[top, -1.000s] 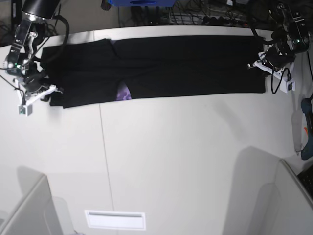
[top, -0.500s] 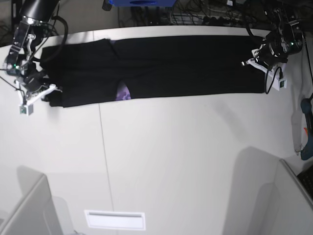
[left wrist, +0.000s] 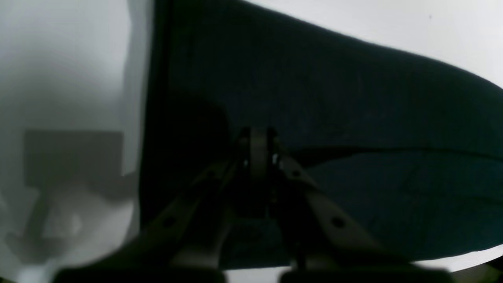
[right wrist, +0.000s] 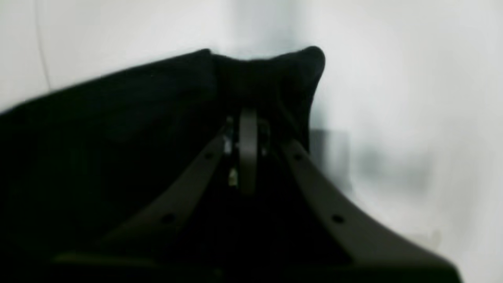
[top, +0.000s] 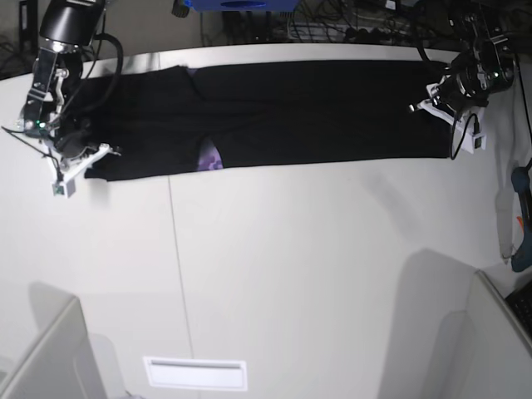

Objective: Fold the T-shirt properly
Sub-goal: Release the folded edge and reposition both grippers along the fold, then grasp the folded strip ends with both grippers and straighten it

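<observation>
The black T-shirt (top: 316, 108) lies as a long folded band across the far side of the white table (top: 291, 266). A bit of purple print (top: 209, 155) peeks out at its near edge. My left gripper (top: 415, 107) is at the band's right end, shut above the cloth; in the left wrist view its closed fingertips (left wrist: 257, 143) are over dark fabric (left wrist: 373, 118) with a crease running off them. My right gripper (top: 103, 152) is shut above the band's left end. In the right wrist view the gripper (right wrist: 246, 129) is above the cloth's end (right wrist: 308, 59).
A blue box (top: 241, 4) and cables (top: 357, 25) lie behind the table. A blue and orange tool (top: 522, 224) rests at the right edge. Grey panels stand at the near left (top: 46, 357) and near right (top: 495, 341). A white label (top: 195, 372) sits near the front.
The right gripper has moved inward to the right, leaving the shirt's left end where it was. The left gripper shifted inward over the right end earlier and now holds still.
</observation>
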Controlling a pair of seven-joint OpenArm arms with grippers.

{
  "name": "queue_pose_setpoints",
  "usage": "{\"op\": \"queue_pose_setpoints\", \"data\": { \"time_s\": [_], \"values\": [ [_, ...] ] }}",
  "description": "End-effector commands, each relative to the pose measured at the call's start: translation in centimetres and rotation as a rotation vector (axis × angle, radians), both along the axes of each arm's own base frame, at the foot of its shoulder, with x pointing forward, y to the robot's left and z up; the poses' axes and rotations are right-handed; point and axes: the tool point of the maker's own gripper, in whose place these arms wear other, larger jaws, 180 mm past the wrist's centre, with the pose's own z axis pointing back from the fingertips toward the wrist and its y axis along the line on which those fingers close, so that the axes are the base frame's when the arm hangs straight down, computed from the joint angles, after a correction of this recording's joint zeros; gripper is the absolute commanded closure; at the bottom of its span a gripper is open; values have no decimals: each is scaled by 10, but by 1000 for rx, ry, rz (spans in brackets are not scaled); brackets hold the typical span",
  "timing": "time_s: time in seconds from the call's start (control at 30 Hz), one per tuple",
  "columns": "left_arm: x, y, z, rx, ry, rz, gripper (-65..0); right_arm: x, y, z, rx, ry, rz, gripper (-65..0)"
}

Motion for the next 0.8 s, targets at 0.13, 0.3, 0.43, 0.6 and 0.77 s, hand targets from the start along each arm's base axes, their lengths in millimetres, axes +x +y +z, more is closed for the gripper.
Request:
{"op": "queue_pose_setpoints", "data": {
  "time_s": [0.13,0.3,0.43,0.6,0.77],
  "values": [
    [7,7,-1,-2,-8,13,0,12,-25,2,-28,-38,-34,0],
    [21,-2,0,-19,-30,-8,0,17,-29,-3,-16,-40,-53,0],
    [32,-10,5,-30,-53,-28,0,27,-25,24,-49,-119,-21,0],
    [20,-23,18,-20,-78,-59,0,6,-4,62,-119,-154,78,0],
    [-9,-24,6,-16,-11,-59,0,-22,21,53,-84,-118,95,0]
  ]
}}
